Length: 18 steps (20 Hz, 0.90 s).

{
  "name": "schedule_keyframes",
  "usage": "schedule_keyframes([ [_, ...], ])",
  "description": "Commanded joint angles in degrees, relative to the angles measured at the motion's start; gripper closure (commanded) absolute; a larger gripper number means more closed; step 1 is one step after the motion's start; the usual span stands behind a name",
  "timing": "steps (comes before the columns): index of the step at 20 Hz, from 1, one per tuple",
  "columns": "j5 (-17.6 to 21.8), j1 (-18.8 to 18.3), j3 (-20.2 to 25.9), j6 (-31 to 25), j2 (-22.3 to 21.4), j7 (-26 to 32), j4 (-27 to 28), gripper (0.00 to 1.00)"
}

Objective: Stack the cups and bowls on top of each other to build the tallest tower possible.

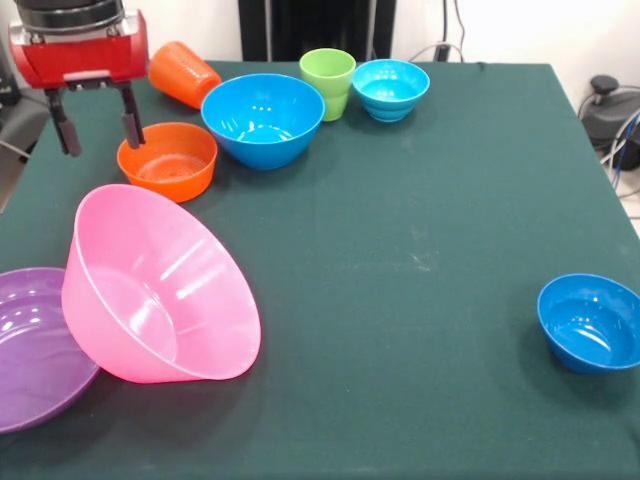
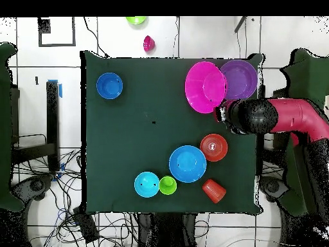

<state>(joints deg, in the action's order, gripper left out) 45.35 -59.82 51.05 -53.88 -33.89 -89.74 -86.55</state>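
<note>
My gripper (image 1: 98,130) hangs open and empty over the table's far left, one finger just by the rim of the small orange bowl (image 1: 167,160). The orange ribbed cup (image 1: 182,72) lies on its side behind that bowl. The medium blue bowl (image 1: 262,118), the lime green cup (image 1: 327,82) and the small cyan bowl (image 1: 390,88) stand in a row at the back. The huge pink bowl (image 1: 155,290) leans tilted on the purple bowl (image 1: 30,345) at the near left. The small dark blue bowl (image 1: 592,322) stands alone at the near right. Overhead, my gripper (image 2: 225,116) is between the pink bowl (image 2: 205,87) and the orange bowl (image 2: 213,146).
The green table (image 1: 420,230) ends close beside the purple bowl and the dark blue bowl. A black object (image 1: 603,105) and cables lie off the table at the right. Overhead, a small green thing (image 2: 135,20) and a pink thing (image 2: 148,44) lie on the floor beyond the table.
</note>
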Motion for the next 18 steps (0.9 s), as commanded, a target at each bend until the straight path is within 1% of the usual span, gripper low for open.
schedule_keyframes([
  [1,3.84,2.51,1.26,-0.64,0.13,23.01,1.27,0.00],
  [4,4.19,2.22,1.49,-0.03,0.29,24.05,1.69,0.00],
  [7,4.42,1.95,1.78,0.15,1.40,25.86,3.25,0.00],
  [10,3.73,1.62,1.77,-0.57,2.31,27.05,4.82,0.00],
  [14,1.58,1.16,1.57,-4.91,6.08,31.76,11.08,0.00],
  [18,-0.05,1.37,2.06,-11.51,9.49,40.82,19.80,0.00],
])
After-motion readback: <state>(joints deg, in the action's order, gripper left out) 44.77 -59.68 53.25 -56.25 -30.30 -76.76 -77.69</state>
